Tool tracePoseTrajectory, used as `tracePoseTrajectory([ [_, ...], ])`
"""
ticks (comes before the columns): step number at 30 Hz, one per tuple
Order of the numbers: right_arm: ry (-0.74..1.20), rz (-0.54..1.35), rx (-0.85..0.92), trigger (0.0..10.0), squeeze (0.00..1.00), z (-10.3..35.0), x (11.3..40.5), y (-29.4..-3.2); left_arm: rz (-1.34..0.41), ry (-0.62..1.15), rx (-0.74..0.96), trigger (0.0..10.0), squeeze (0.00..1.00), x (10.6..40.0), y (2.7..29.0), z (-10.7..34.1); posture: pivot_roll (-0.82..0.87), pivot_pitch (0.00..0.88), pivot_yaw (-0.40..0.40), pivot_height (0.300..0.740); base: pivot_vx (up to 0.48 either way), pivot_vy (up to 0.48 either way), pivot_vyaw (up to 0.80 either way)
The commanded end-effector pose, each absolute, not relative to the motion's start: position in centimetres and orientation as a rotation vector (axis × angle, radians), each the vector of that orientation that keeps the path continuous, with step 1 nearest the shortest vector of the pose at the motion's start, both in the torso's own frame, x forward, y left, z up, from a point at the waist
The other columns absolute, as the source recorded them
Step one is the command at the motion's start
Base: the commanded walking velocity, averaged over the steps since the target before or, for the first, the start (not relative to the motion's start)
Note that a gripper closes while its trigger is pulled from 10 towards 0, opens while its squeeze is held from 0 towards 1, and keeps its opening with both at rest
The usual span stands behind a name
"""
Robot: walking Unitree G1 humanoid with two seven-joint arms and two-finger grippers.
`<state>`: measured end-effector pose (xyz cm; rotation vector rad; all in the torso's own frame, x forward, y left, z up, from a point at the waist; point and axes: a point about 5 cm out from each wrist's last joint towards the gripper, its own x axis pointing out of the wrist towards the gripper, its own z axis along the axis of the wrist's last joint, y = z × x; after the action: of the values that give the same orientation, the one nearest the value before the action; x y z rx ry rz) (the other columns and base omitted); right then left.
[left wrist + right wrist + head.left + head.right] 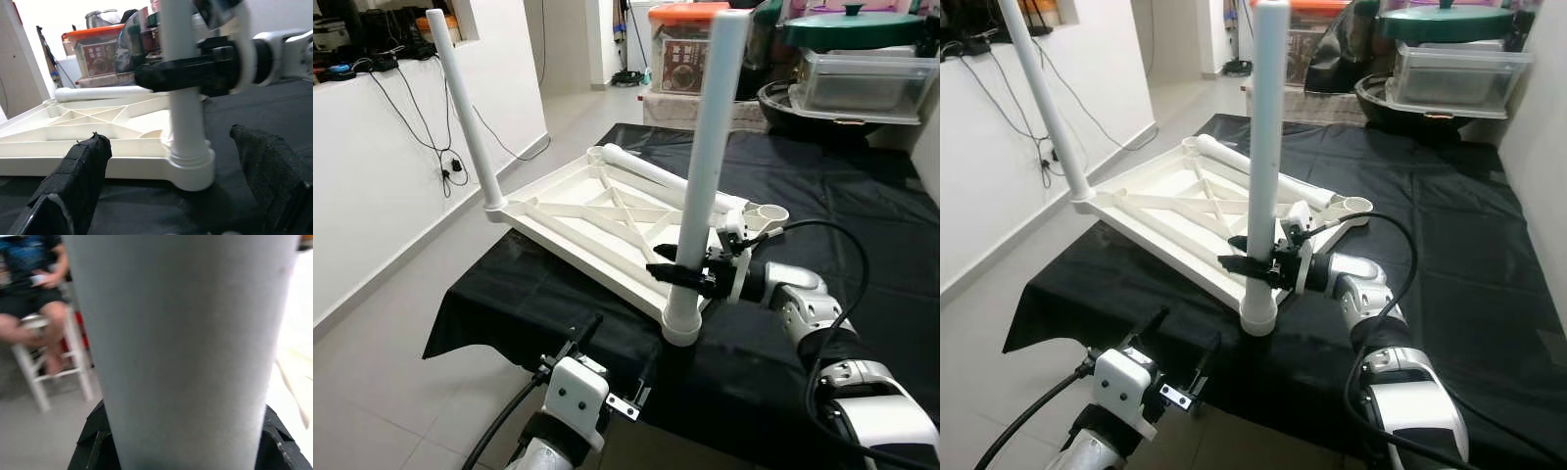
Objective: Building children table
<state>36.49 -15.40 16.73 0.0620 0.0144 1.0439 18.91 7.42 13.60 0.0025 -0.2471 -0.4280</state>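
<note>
Tabletop [570, 211] lies upside down with the near leg [705, 176] clamped by the right gripper [683, 277] — press straight down into the socket [682, 323], keeping it upright — left gripper [607, 362] open, idle.

White wall [372, 176], grey floor [401, 392]

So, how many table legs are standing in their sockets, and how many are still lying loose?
Legs standing in sockets: 2, the near leg held by the right gripper and the far leg.
Legs lying on the tabletop: 1, the loose leg.
Total legs: 3
</note>
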Motion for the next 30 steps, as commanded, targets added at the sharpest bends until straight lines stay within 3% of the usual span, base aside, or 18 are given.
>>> tracePoseTrajectory([
  [1,0.024,0.945,0.154,0.0,0.0,16.3,36.8,-16.0,-0.425,-0.22,0.0,10.0,0.0,18.9,7.6,13.2,0.04,0.0,0.014,0.74,0.0,0.0,0.0],
  [3,-0.008,0.73,0.165,0.0,0.0,16.2,37.6,-16.8,-0.427,-0.219,-0.001,10.0,0.0,18.9,7.6,13.2,0.04,0.0,0.014,0.74,0.0,0.0,0.0],
  [5,-0.019,0.64,0.174,0.0,0.0,16.2,37.9,-17.2,-0.428,-0.218,-0.001,10.0,0.0,18.9,7.6,13.1,0.04,0.0,0.014,0.74,0.0,0.0,0.0],
  [6,-0.027,0.467,0.168,0.0,0.0,16.1,38.3,-18.2,-0.427,-0.219,-0.002,10.0,0.0,18.9,7.6,13.2,0.04,0.0,0.014,0.74,0.0,0.0,0.0],
  [7,-0.027,0.467,0.168,0.0,0.0,16.1,38.3,-18.2,-0.427,-0.219,-0.002,10.0,0.0,18.9,7.6,13.2,0.04,0.0,0.014,0.74,0.0,0.0,0.0],
  [8,-0.031,0.359,0.164,0.0,0.0,16.1,38.6,-18.8,-0.427,-0.219,-0.002,10.0,0.0,18.9,7.6,13.2,0.04,0.0,0.014,0.74,0.0,0.0,0.0],
  [9,-0.018,0.12,0.119,0.0,0.0,15.8,38.7,-20.2,-0.426,-0.219,-0.002,10.0,0.0,18.9,7.7,13.1,0.03,0.0,0.016,0.74,0.0,0.0,0.0],
  [10,-0.018,0.12,0.119,0.0,0.0,15.8,38.7,-20.2,-0.426,-0.219,-0.002,10.0,0.0,18.9,7.7,13.1,0.03,0.0,0.016,0.74,0.0,0.0,0.0],
  [13,-0.015,-0.272,-0.015,0.0,0.0,15.3,37.8,-22.9,-0.427,-0.219,-0.002,10.0,0.0,18.9,7.7,13.2,0.04,0.0,0.014,0.74,0.0,0.0,0.0],
  [15,-0.018,-0.405,-0.029,0.0,0.0,15.1,37.2,-23.4,-0.427,-0.219,-0.002,10.0,0.0,18.9,7.6,13.2,0.03,0.0,0.017,0.74,0.0,0.0,0.0],
  [23,0.049,-0.533,-0.004,0.0,0.0,13.5,36.2,-21.9,-0.429,-0.217,-0.003,10.0,0.0,18.8,7.6,13.2,0.03,0.0,0.017,0.74,0.0,0.0,0.0],
  [24,0.055,-0.51,0.01,2.6,0.0,13.2,36.3,-21.0,-0.429,-0.217,-0.003,10.0,0.0,18.8,7.6,13.1,0.04,0.0,0.013,0.74,0.0,0.0,0.0],
  [25,0.044,-0.472,0.016,10.0,0.0,13.2,36.7,-19.6,-0.428,-0.217,-0.002,10.0,0.0,18.9,7.6,13.1,0.04,0.0,0.013,0.74,0.0,0.0,0.0],
  [26,0.044,-0.472,0.016,10.0,0.0,13.2,36.7,-19.6,-0.428,-0.217,-0.002,10.0,0.0,18.9,7.6,13.1,0.04,0.0,0.013,0.74,0.0,0.0,0.0],
  [27,0.016,-0.413,0.042,10.0,1.0,13.6,37.0,-19.0,-0.427,-0.217,-0.002,10.0,0.0,18.9,7.6,13.1,0.04,0.0,0.013,0.74,0.0,0.0,0.0],
  [30,-0.032,-0.355,0.052,10.0,1.0,14.4,37.4,-18.6,-0.427,-0.216,-0.002,10.0,0.0,18.8,7.6,13.1,0.04,0.0,0.012,0.74,0.0,0.0,0.0],
])
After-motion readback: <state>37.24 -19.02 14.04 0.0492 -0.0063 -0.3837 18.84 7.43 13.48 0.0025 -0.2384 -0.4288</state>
